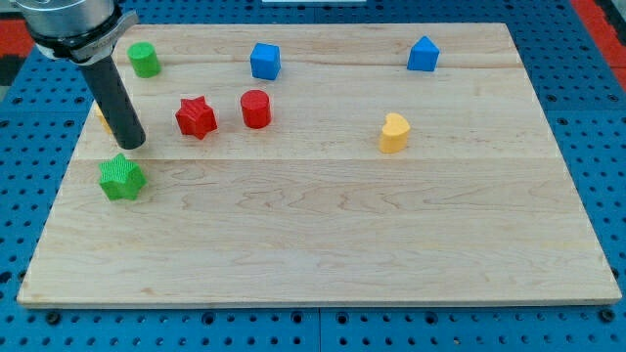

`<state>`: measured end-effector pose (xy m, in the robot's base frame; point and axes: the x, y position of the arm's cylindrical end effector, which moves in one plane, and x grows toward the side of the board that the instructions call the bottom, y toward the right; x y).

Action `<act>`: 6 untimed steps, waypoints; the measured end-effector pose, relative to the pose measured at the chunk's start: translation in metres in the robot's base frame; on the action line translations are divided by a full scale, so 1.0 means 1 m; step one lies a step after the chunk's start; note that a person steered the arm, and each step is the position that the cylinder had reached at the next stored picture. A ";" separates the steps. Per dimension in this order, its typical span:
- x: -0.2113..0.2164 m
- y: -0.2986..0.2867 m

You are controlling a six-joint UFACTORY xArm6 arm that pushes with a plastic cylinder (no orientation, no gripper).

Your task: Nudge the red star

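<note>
Nudge target: red star (196, 117), lying flat in the upper-left part of the surface (323, 244), well in from every edge

End effector: a bare rod, no jaws to open or clench, nothing grasped; my tip (132, 145) down near the surface at about 8 o'clock of the red star, near but apart from it

Handling, as a judgement:
- Probably light, rigid and quick to slide on smooth wood, so only a short, gentle shove needed
- No hold to take; contact by pushing only
- Best met square on a flat between two points, since a touch on a point likely spins it rather than shifts it

Neighbours by the clock, from the red star:
- Red cylinder (255, 109) at 3 o'clock, near, a clear gap between
- Blue cube (265, 61) at 1 o'clock, further off
- Green cylinder (144, 60) at 11 o'clock
- Green star (121, 178) at 8 o'clock, just below my tip
- Yellow block (101, 119) at 9 o'clock, mostly hidden behind the rod, shape not readable
- Yellow heart-like block (394, 133) and another blue block (423, 54) well apart toward 3 and 2 o'clock

Open room: plenty toward 5 and 6 o'clock, bare wood across the lower half. Tightest toward 3 o'clock, where a long push from the present side risks bumping the red cylinder. Left edge close behind my tip, little space for backing off that way
</note>
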<state>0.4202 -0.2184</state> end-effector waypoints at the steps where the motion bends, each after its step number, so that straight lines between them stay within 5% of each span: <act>1: 0.000 0.026; 4: -0.010 0.065; 6: -0.015 0.173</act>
